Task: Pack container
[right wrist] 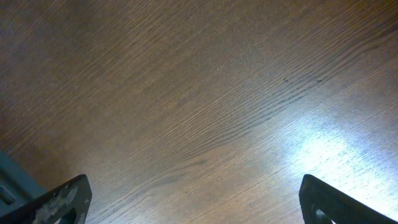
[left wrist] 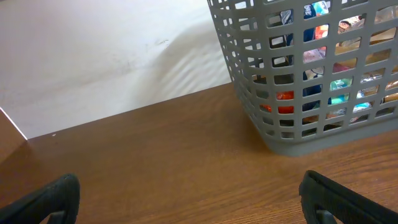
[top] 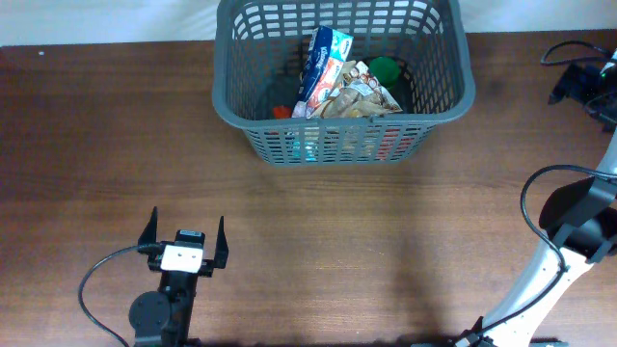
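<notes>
The dark grey basket (top: 443, 101) stands at the back middle of the table. It holds a blue-and-white packet (top: 323, 60), a crinkled snack bag (top: 359, 94), a green item (top: 388, 69) and something red (top: 281, 112). The basket also shows in the left wrist view (left wrist: 292, 140), ahead to the right, with coloured packs visible through its slots. My left gripper (top: 185, 241) (left wrist: 193, 208) is open and empty over bare wood at the front left, well short of the basket. My right gripper (top: 581, 85) (right wrist: 199, 208) is open and empty over bare wood at the far right.
The table is dark wood, with a white surface (left wrist: 93, 56) beyond its back edge. Black cables (top: 564, 53) lie at the back right near the right arm (top: 540, 275). A grey-blue edge (right wrist: 9, 183) shows at the lower left of the right wrist view.
</notes>
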Available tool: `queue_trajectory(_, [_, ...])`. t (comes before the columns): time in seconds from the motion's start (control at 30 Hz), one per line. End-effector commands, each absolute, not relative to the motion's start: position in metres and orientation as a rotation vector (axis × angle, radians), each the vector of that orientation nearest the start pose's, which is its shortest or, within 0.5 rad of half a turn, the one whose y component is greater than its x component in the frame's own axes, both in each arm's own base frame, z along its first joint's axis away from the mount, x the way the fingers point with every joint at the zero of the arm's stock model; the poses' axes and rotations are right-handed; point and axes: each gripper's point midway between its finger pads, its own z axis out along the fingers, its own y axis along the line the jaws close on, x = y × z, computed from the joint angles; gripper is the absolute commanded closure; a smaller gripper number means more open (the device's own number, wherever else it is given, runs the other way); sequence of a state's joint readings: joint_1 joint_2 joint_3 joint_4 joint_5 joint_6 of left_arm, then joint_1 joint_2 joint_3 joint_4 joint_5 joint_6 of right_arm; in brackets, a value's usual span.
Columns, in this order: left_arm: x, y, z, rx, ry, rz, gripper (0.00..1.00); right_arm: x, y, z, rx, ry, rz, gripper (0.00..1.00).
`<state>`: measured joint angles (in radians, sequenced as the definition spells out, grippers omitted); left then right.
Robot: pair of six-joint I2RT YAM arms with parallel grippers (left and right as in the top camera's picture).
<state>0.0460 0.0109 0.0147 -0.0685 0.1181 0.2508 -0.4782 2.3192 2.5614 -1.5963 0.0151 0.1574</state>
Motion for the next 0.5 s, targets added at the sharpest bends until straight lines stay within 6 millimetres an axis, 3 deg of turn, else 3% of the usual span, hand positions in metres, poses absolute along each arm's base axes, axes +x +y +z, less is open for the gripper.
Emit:
queue_trajectory(0.0, [0.246,-0.008,0.159,0.260,1.620,0.143,0.01,0.419,-0.223,0.186,0.926,2.777,-0.091,0.01])
queue_trajectory(0.3, [0.246,-0.008,0.159,0.260,1.620,0.143,0.01,0.419,-0.214,0.209,0.884,2.738,-0.118,0.01])
queue_trajectory(0.4, [0.246,-0.008,0.159,0.260,1.620,0.143,0.01,0.421,-0.198,0.230,0.828,2.708,-0.118,0.01])
queue_trajectory(0.47, [0.246,-0.008,0.159,0.260,1.620,0.143,0.01,0.418,-0.187,0.256,0.768,2.666,-0.193,0.01])
